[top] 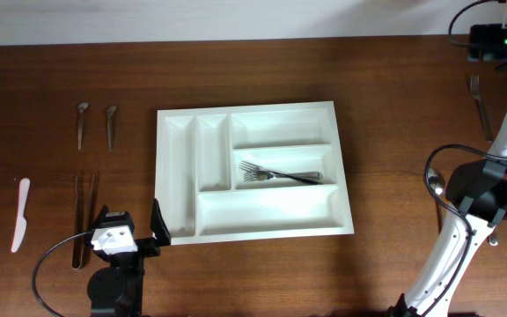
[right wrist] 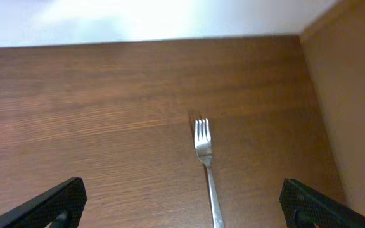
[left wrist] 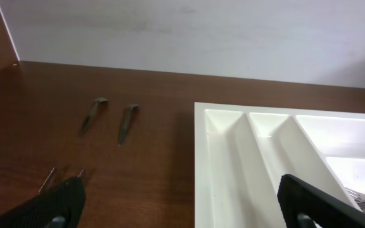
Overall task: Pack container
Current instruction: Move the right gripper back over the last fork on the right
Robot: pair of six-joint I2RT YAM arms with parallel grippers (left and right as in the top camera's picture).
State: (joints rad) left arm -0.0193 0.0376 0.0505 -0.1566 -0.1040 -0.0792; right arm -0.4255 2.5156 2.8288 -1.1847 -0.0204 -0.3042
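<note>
The white container (top: 271,213) lies at the table's middle, with two forks (top: 280,175) in its middle wide compartment. It also shows in the left wrist view (left wrist: 233,164). A third fork (top: 481,106) lies on the table at the far right, and in the right wrist view (right wrist: 203,149) its tines point to the wall. My right gripper (right wrist: 182,204) is open and empty, with the fork's handle between its fingers, slightly right of centre. My left gripper (top: 123,224) is open and empty at the tray's front left corner, and its right finger is over the tray (left wrist: 179,204).
Two spoons (top: 81,123) (top: 111,126) lie left of the tray and show in the left wrist view (left wrist: 92,115) (left wrist: 127,121). Tongs (top: 84,216) and a white knife (top: 20,214) lie at the front left. The wall runs along the back.
</note>
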